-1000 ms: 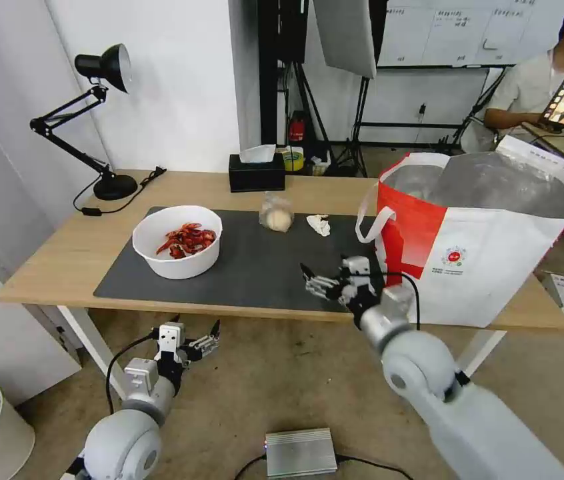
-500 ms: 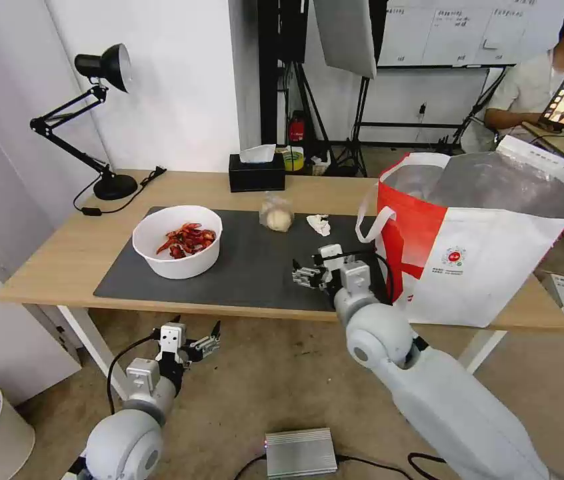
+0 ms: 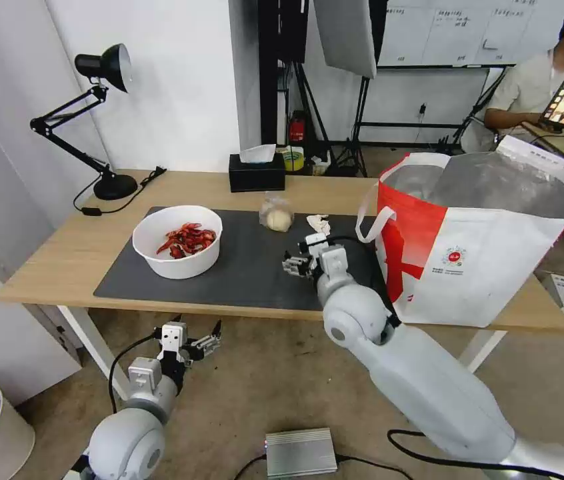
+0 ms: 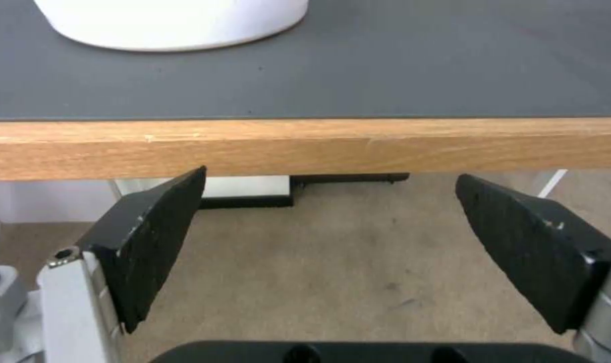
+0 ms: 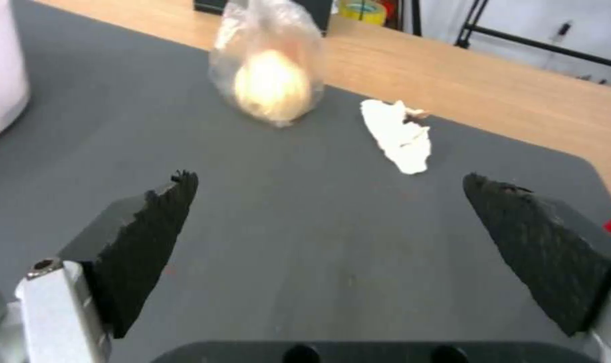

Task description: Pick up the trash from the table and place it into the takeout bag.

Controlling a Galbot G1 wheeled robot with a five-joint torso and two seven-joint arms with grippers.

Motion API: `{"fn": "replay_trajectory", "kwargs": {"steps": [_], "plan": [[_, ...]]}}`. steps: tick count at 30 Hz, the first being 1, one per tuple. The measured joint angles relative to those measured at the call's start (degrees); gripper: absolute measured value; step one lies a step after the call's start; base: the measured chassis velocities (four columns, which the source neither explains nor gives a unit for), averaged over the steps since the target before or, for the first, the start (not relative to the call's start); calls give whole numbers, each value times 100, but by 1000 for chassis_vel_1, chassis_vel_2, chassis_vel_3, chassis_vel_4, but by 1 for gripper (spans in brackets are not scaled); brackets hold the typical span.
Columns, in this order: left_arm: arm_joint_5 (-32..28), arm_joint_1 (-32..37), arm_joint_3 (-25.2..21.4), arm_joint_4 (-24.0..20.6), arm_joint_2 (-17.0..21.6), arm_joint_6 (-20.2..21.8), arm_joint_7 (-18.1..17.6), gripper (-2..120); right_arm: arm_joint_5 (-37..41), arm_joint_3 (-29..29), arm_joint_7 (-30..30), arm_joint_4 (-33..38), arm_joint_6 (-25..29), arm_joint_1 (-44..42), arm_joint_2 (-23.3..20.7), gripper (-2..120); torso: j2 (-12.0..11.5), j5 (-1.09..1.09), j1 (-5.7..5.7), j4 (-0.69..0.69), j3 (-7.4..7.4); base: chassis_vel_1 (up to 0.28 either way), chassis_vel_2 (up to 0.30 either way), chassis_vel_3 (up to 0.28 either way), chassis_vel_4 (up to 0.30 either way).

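- Looks like a studio or lab set up for recording, not a home.
- Bare white walls, plain concrete-coloured floor.
- Black light stands (image 3: pixel 362 113) and a hanging softbox panel (image 3: pixel 345 33) behind the table (image 3: pixel 55 257).
- Whiteboard with charts (image 3: pixel 455 30) on the far wall.
- Black desk lamp (image 3: pixel 99 107) standing on the wooden top.
- Metal electronics box (image 3: pixel 301 452) with cable on the floor.
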Motion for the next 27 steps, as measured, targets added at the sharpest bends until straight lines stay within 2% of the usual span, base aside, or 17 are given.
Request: {"fn": "replay_trajectory", "kwargs": {"steps": [9,17,27], "plan": [[-15,120,-196,-93,30,11,51,100,501,34,525,-231,-179,421,210,100,0,0,0,1,0,0,0,0,0],[-14,126,-183,-84,16,11,60,100,901,136,799,-526,-181,584,371,100,0,0,0,0,0,0,0,0,0],[-9,134,-174,-74,2,1,61,100,967,274,1013,-1071,-176,787,724,100,0,0,0,1,0,0,0,0,0]]}}
